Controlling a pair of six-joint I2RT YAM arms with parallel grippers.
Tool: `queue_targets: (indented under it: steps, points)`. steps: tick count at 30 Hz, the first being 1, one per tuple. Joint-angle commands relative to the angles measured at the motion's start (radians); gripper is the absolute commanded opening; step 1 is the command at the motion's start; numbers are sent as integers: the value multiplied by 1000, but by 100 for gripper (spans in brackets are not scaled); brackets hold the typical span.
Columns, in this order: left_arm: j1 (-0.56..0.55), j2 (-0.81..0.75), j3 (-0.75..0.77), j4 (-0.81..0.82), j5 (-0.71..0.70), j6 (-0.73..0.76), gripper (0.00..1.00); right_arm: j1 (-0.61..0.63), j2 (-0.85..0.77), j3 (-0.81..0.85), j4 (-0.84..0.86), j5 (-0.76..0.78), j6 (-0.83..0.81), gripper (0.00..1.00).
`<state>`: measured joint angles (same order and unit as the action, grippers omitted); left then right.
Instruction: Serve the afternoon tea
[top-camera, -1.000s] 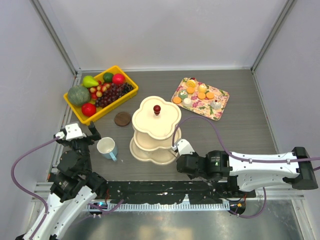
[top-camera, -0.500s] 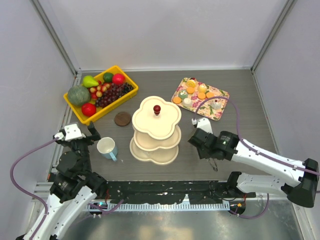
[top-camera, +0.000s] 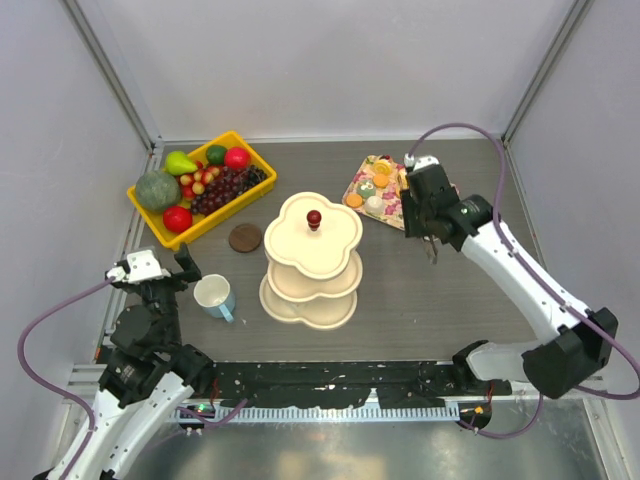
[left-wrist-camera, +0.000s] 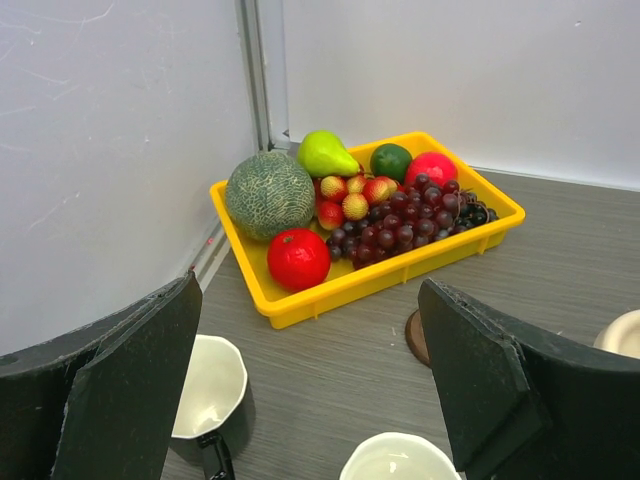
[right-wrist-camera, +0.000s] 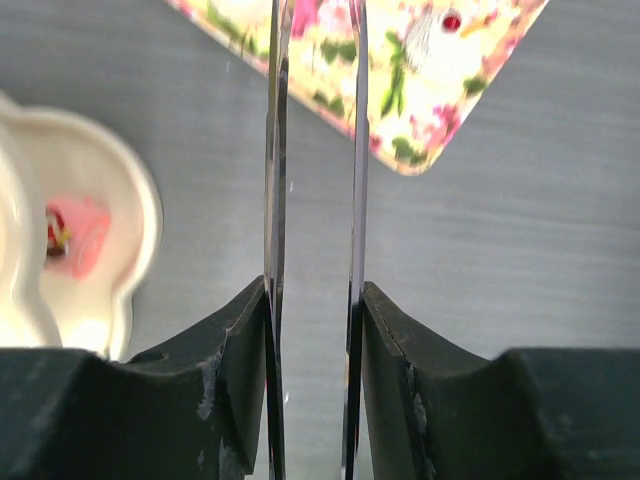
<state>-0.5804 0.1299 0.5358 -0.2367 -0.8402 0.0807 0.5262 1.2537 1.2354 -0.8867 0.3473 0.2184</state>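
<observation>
Glossy cream stand (top-camera: 313, 245), wood-grain table (top-camera: 480, 290)

Yellow fruit bin (top-camera: 203, 188), floral tray (top-camera: 440, 215)
</observation>
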Motion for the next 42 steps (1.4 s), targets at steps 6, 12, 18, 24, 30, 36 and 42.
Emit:
queue_targets:
  steps: [6,12,18,24,30,36,42]
  points:
    - [5,-4,0,31,32,-33,98,-219,233,144,345,-224,-304,43]
    - [5,-1,-5,40,41,-29,98,-299,343,174,448,-315,-428,43]
    - [4,23,-11,48,46,-22,98,-333,484,269,468,-387,-547,44]
    - [4,39,-23,60,55,-2,98,-341,598,346,477,-367,-634,45]
    - [4,54,-30,71,64,7,98,-341,659,381,489,-350,-663,49]
    - [4,76,-30,73,75,11,98,-341,702,394,500,-350,-685,54]
    - [4,85,-31,74,78,16,98,-341,722,400,499,-311,-705,57]
